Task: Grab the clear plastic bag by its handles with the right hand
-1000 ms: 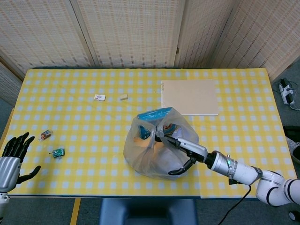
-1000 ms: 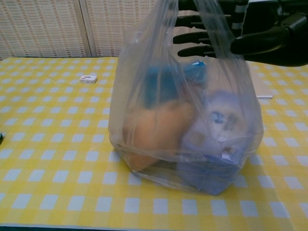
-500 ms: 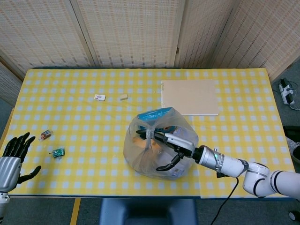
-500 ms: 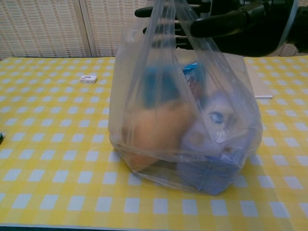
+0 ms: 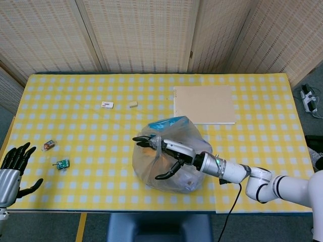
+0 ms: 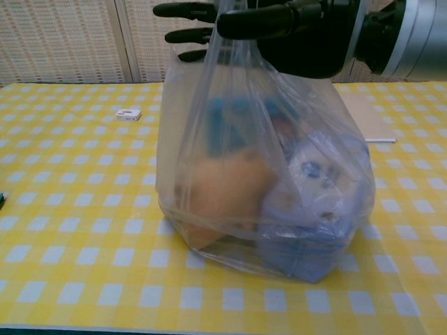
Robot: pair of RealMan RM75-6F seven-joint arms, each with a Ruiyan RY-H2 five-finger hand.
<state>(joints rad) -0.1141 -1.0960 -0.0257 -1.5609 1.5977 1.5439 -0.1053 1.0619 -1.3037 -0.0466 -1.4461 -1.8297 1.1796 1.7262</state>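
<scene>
The clear plastic bag [image 5: 174, 166] stands on the yellow checked table [image 5: 91, 131], stuffed with orange, blue and white items. Its handles [image 5: 158, 143] rise together over the top. My right hand [image 5: 169, 151] reaches in from the right and its straight fingers [image 5: 142, 139] pass through the handle loops, poking out on the left; the thumb hangs apart lower down. In the chest view the bag [image 6: 265, 188] fills the middle, and the handles [image 6: 225, 49] hang over the right hand [image 6: 286, 28]. My left hand [image 5: 12, 166] is open at the table's front left corner.
A beige board [image 5: 204, 104] lies behind the bag on the right. Two small white pieces [image 5: 107, 105] [image 5: 132, 104] lie towards the back of the table, left of centre; the first shows as a white box [image 6: 128, 115] in the chest view. Two small packets [image 5: 49, 145] [image 5: 62, 164] lie near the left hand.
My right hand has slid leftwards across the bag's top, its fingers going through the handles and out the far side. The handles have drawn together. The left hand has stayed still.
</scene>
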